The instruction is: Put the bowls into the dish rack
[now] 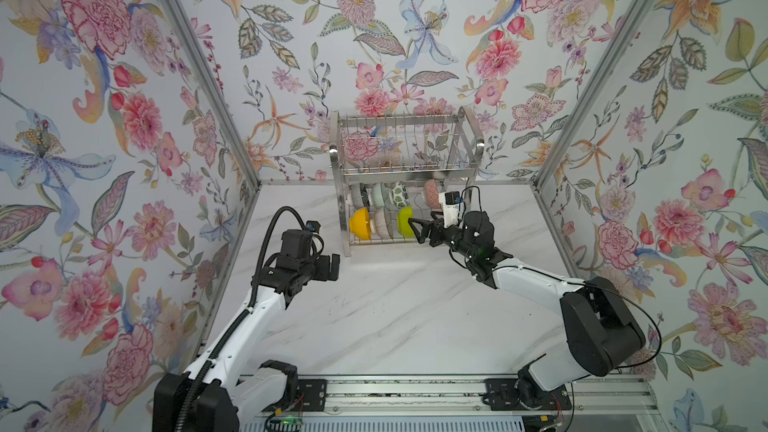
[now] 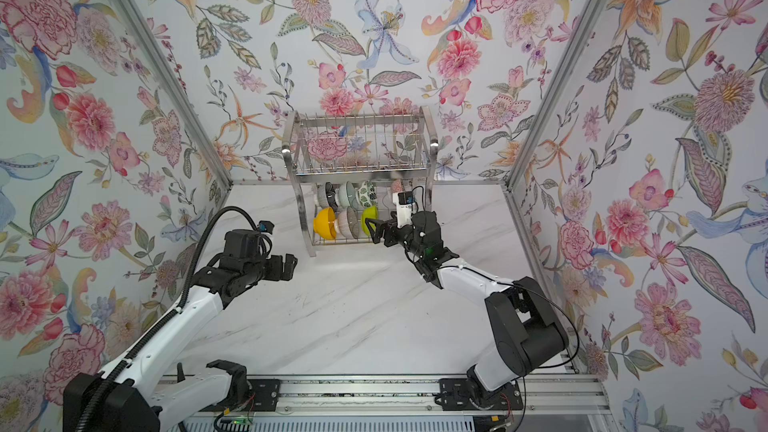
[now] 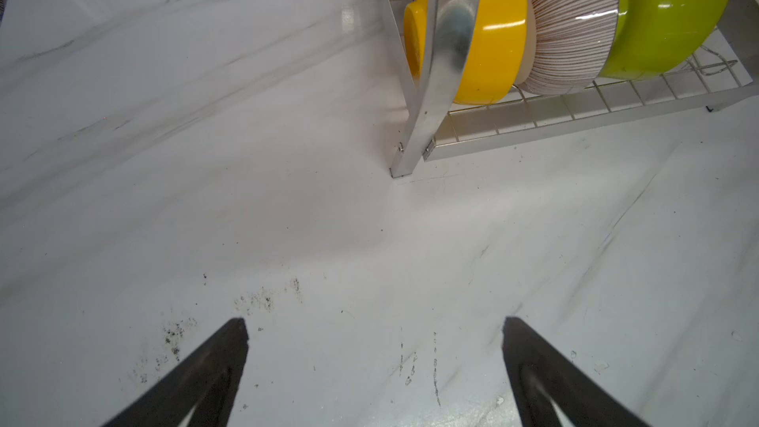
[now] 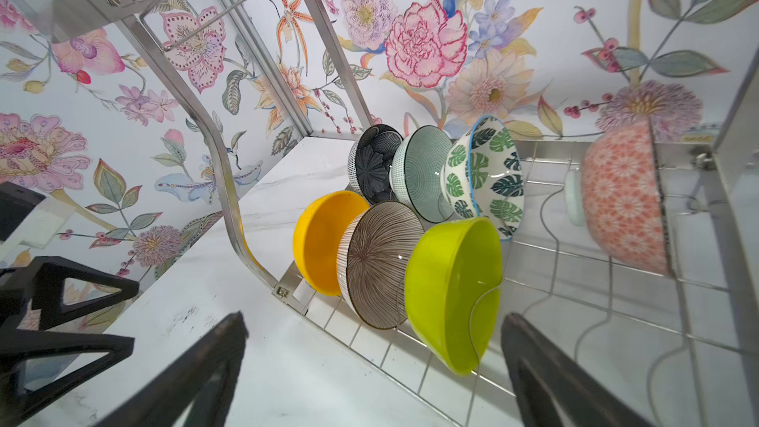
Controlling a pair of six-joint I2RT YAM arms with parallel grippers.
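The right gripper (image 4: 373, 322) is shown with its fingers spread wide and nothing held between them. The lime green bowl (image 4: 451, 289) is set on edge in the lower tier of the dish rack (image 1: 409, 172), just ahead of those fingertips; whether it is touched cannot be told. Beyond it, farther from the fingers, the ribbed bowl (image 4: 382, 264) and the orange-yellow bowl (image 4: 324, 240) are lined up in the same row, close against one another. Behind that row, the dark navy bowl (image 4: 376, 166), the pale mint bowl (image 4: 423, 170) and the leaf-print bowl (image 4: 484, 174) are stood in a second row. The orange-patterned bowl (image 4: 620, 199) is placed apart, off to one side of the fingers.

In both top views the right arm (image 1: 536, 284) is stretched forward from the near rail (image 1: 415, 388), with its gripper laid level and pointed sideways at the lower tier.

The left gripper (image 3: 376, 324) is likewise seen spread and empty above the table (image 3: 205, 158). The rack's corner post (image 3: 431, 117) is found ahead of its fingers, and the bowls well beyond them. The left arm (image 1: 249, 326) is bent at the elbow.
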